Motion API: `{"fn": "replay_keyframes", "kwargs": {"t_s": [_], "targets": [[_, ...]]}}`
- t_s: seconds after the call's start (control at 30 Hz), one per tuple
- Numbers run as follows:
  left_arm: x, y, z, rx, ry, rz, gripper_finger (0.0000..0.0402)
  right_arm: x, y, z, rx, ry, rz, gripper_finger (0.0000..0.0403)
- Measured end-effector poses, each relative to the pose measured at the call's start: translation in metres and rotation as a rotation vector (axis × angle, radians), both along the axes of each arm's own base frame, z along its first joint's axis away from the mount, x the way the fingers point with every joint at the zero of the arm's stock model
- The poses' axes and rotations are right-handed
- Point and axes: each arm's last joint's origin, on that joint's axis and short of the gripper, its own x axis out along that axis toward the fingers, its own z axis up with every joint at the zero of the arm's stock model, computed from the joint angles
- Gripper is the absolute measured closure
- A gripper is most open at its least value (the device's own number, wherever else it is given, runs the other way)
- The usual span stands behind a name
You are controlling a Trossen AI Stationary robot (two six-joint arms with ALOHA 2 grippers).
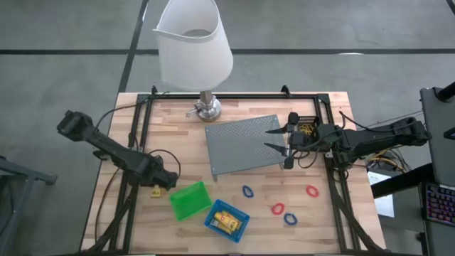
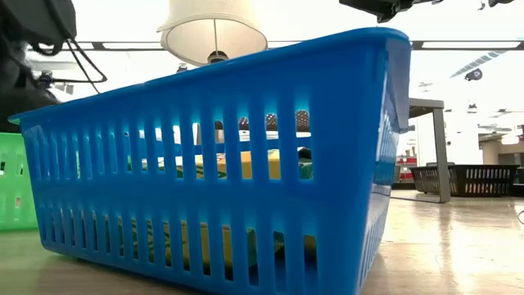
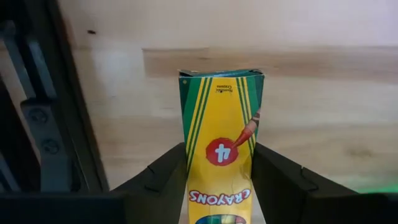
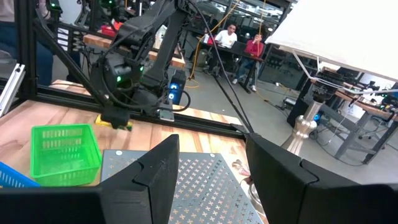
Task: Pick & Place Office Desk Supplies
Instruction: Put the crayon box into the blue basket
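Left gripper [image 1: 158,190] fingers [image 3: 163,180] clamped on crayon box [image 3: 221,149]; right gripper [image 1: 283,146] fingers spread, empty, over mesh tray [image 1: 242,146].

Bright even light, soft shadows; low view backlit and glaring behind the blue bin [image 2: 221,164].

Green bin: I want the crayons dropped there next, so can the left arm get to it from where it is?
Probably yes. The left gripper, closed on the crayon box, sits right beside the green bin, with only bare table between.
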Motion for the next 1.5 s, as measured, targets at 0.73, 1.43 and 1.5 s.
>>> {"fn": "replay_keyframes", "kwargs": {"t_s": [0.73,1.43,1.5], "targets": [[0.050,-0.026,0.113,0.362,-0.642,-0.774,0.0232,0.000,0.000,0.000,0.000,0.000,0.000,0.0218],[0.098,-0.080,0.114,0.497,-0.899,-1.468,0.0232,0.000,0.000,0.000,0.000,0.000,0.000,0.0218],[0.105,-0.085,0.111,0.500,-0.882,-1.520,0.0232,0.000,0.000,0.000,0.000,0.000,0.000,0.0218]]}}
